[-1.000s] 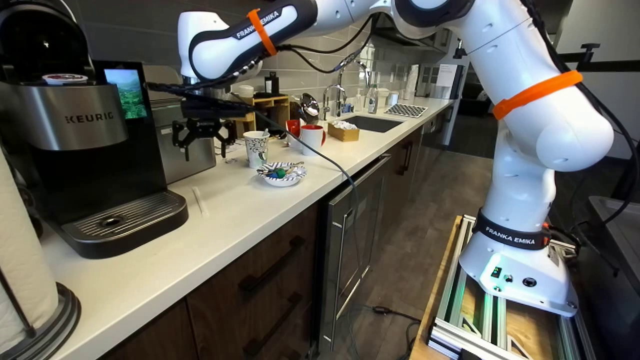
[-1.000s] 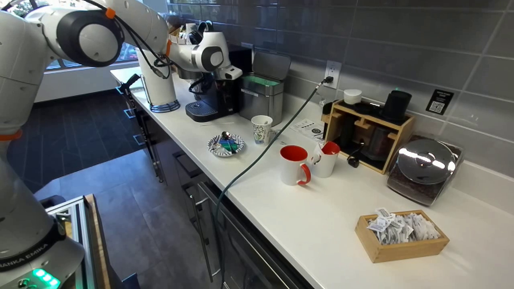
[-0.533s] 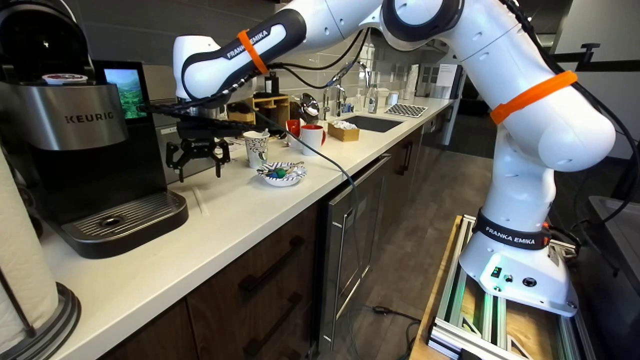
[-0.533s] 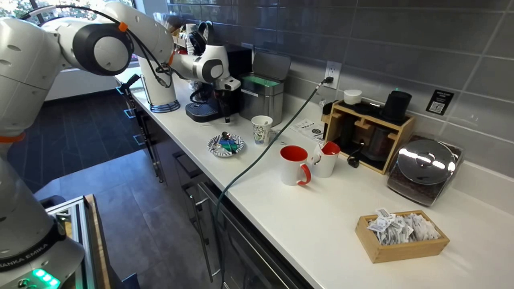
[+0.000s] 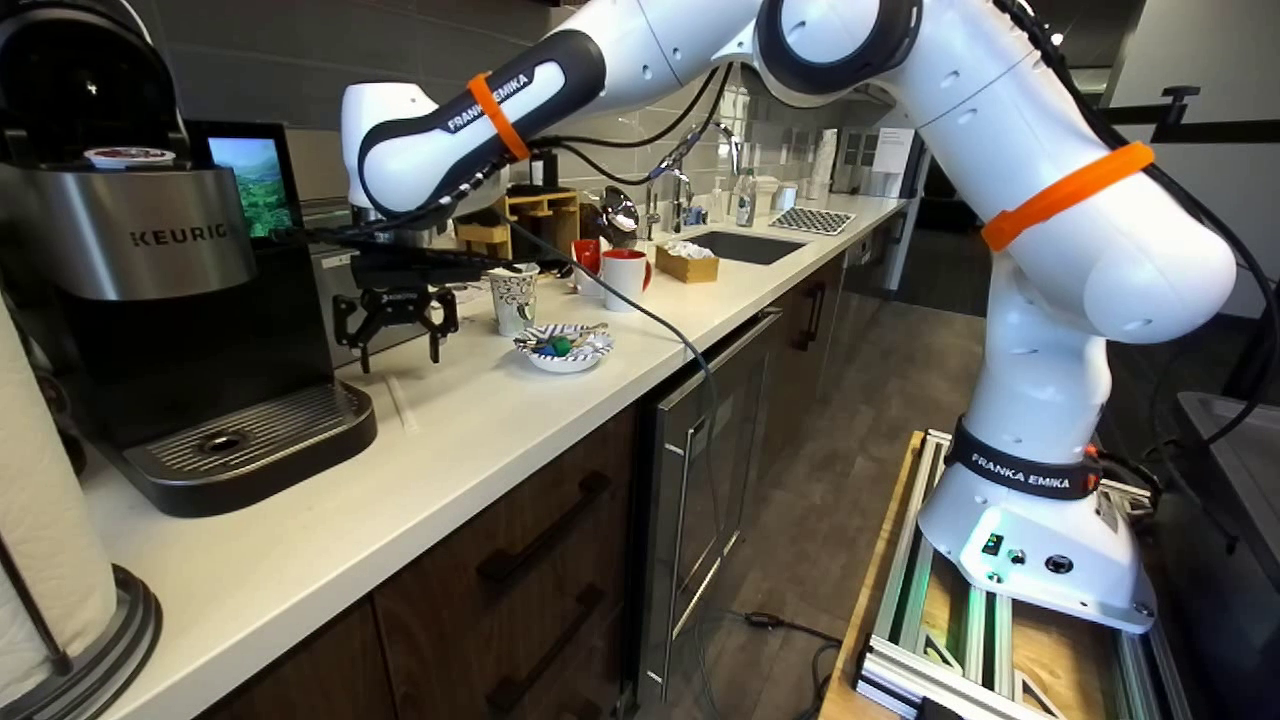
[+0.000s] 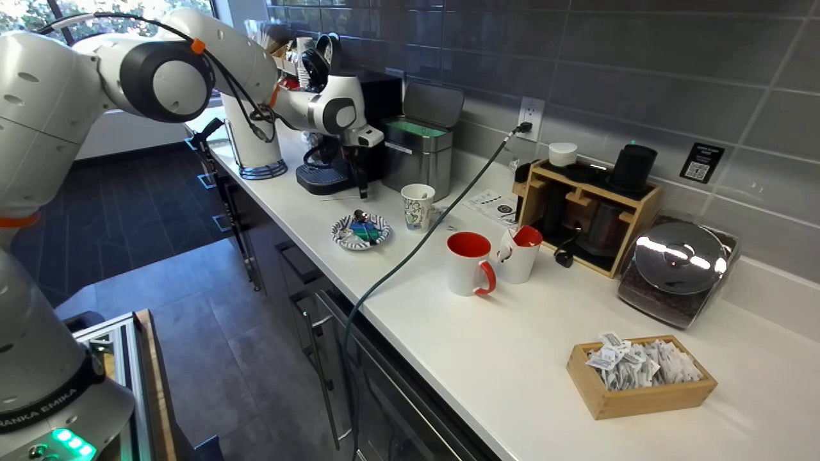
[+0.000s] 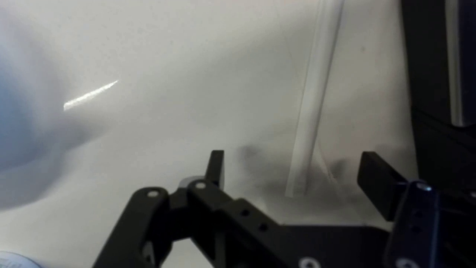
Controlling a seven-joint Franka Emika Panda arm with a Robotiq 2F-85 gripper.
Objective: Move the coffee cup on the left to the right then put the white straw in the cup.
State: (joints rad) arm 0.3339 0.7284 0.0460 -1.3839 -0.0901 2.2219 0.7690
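The white coffee cup (image 5: 514,304), with greyish print and something sticking out of its top, stands upright on the counter; it shows in both exterior views (image 6: 418,208). A white straw (image 7: 316,85) lies flat on the counter beside the coffee machine, and the straw (image 5: 402,402) also appears in an exterior view. Low over the counter, my gripper (image 5: 400,354) is open near the straw's far end. In the wrist view the straw's near end reaches into the space between the gripper's (image 7: 292,165) spread fingers, touching neither. Nothing is held.
The black coffee machine (image 5: 200,340) stands close beside the gripper, a steel bin (image 6: 416,153) behind. A patterned dish (image 6: 360,241) of small items sits in front of the cup. A cable (image 6: 410,256) crosses the counter. Two red-and-white mugs (image 6: 466,269) stand further along.
My gripper has come down towards the counter and shifted slightly towards the coffee machine, now low by the straw. Cup, straw and dish have not moved.
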